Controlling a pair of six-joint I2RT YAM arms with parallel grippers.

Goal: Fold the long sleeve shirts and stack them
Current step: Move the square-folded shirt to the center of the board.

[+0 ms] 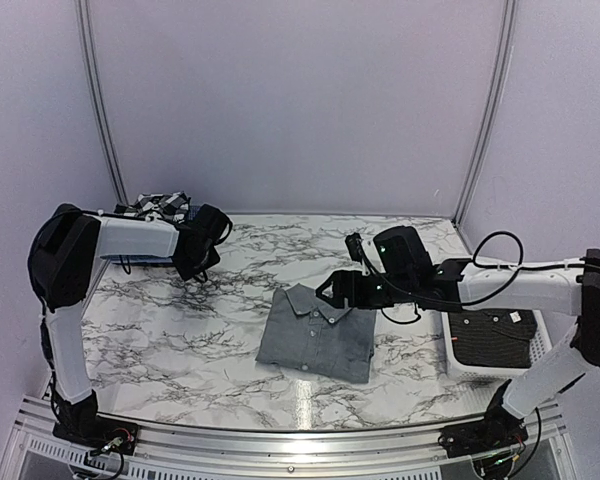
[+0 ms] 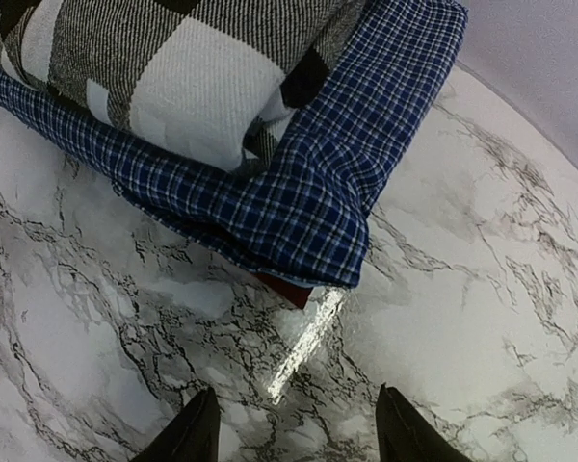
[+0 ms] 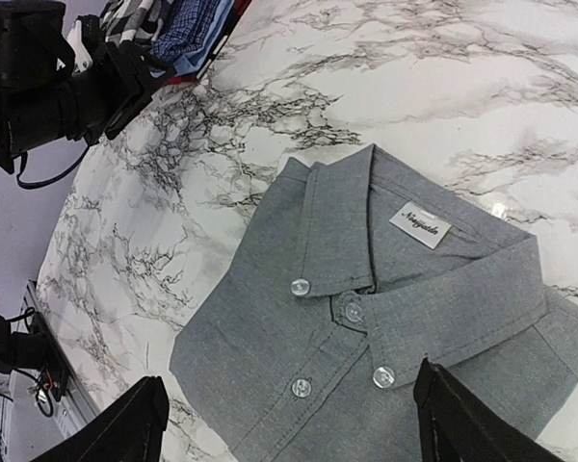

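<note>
Several shirts stacked upper left: checked shirt [image 2: 173, 67] on blue shirt [image 2: 308, 192], others below. Grey shirt [image 1: 318, 345] folded, centre of counter [image 1: 180, 330], not yet stacked; charcoal shirt [image 1: 492, 338] in basket [image 1: 490, 372], lower right, prob. left to do. Left tool [image 2: 297, 395] & right tool [image 3: 291, 380] both apart, empty.

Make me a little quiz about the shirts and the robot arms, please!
1. True or false: the grey shirt lies folded on the marble table.
2. What lies on top of the blue checked shirt? A) the black-and-white shirt B) a yellow towel C) a green cap
3. Which one hovers over the grey shirt: the left gripper or the right gripper?
Key: 1 true; 2 A; 3 the right gripper.
</note>
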